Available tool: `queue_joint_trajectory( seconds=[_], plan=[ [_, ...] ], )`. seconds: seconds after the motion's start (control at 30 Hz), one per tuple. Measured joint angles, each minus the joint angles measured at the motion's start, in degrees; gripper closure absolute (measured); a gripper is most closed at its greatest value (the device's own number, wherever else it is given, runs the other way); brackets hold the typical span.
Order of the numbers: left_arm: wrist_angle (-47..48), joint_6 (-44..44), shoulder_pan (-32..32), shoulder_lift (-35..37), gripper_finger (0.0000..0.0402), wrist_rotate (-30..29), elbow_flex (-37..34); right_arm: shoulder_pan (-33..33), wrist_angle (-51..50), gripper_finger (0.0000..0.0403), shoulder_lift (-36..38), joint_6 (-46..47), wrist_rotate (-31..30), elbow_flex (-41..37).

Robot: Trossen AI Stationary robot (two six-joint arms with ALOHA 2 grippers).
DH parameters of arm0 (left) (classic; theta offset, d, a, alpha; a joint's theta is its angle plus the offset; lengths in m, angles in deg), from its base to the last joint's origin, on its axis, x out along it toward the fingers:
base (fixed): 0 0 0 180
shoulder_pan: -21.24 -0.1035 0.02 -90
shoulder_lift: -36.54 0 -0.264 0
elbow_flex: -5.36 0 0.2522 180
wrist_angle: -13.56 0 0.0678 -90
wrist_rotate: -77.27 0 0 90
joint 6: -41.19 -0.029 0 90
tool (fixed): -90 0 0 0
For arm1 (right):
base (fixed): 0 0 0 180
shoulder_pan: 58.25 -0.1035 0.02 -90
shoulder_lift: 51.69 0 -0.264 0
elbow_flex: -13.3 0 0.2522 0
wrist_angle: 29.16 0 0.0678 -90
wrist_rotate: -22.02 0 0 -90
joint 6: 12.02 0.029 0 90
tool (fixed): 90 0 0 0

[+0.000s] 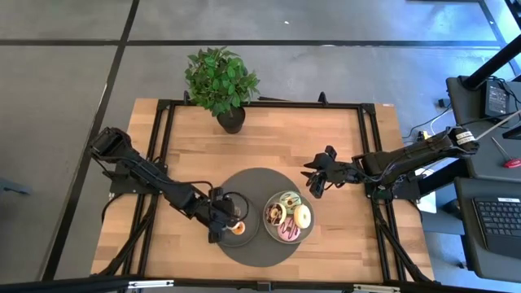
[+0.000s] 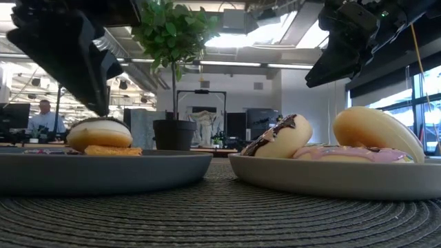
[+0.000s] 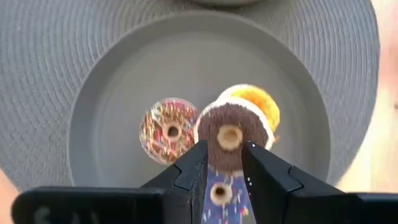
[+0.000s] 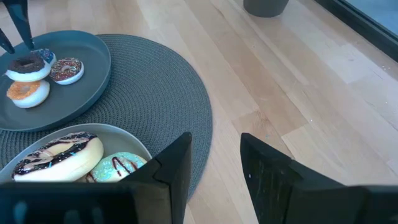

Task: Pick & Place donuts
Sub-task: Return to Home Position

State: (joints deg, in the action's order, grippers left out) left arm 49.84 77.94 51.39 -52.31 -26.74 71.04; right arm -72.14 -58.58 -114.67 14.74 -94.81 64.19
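Left wrist view: 4 mini donuts point(image 3: 229, 134) on dark plate point(image 3: 112, 99) – sprinkled brown, dk brown, orange, purple – w/ your left claw point(image 3: 225, 148) released just above. 4 iced donuts point(image 1: 302, 216) on light plate point(image 2: 331, 180); right claw point(image 4: 216, 140) spread, nearby.

Four mini donuts point(image 4: 26, 66) bunched on dark plate point(image 2: 103, 173); four larger iced donuts point(image 4: 59, 154) crowded on light plate point(image 2: 331, 183).

Colours logged: dark brown mini point(image 3: 229, 135) had a cream base, orange mini point(image 3: 258, 102) plain, brown mini point(image 3: 169, 130) multicoloured sprinkles, purple mini point(image 3: 219, 196) pale specks; chocolate donut point(image 4: 59, 154) cream with dark drizzle, green donut point(image 4: 121, 167) mint with brown drizzle, pink donut point(image 2: 344, 153) pale pink, cream donut point(image 2: 375, 131) plain; mat point(image 4: 161, 93) woven grey, counter point(image 4: 298, 93) pale wood.
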Motion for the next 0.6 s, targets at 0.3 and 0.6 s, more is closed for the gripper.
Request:
queue_joint_trajectory(
  seconds=[0.3, 0.6],
  plan=[
    [3.77, -1.50, 1.09, 7.35, 0.0302, -4.43, -0.01, 0.00, -0.24, 0.0264, 0.00, -0.68, -0.02, 0.00],
    [-11.83, -22.84, -2.86, 13.25, 0.0295, 1.09, 0.00, -1.84, 0.16, 0.0264, 0.05, -4.93, -0.04, -0.17]
  ],
)
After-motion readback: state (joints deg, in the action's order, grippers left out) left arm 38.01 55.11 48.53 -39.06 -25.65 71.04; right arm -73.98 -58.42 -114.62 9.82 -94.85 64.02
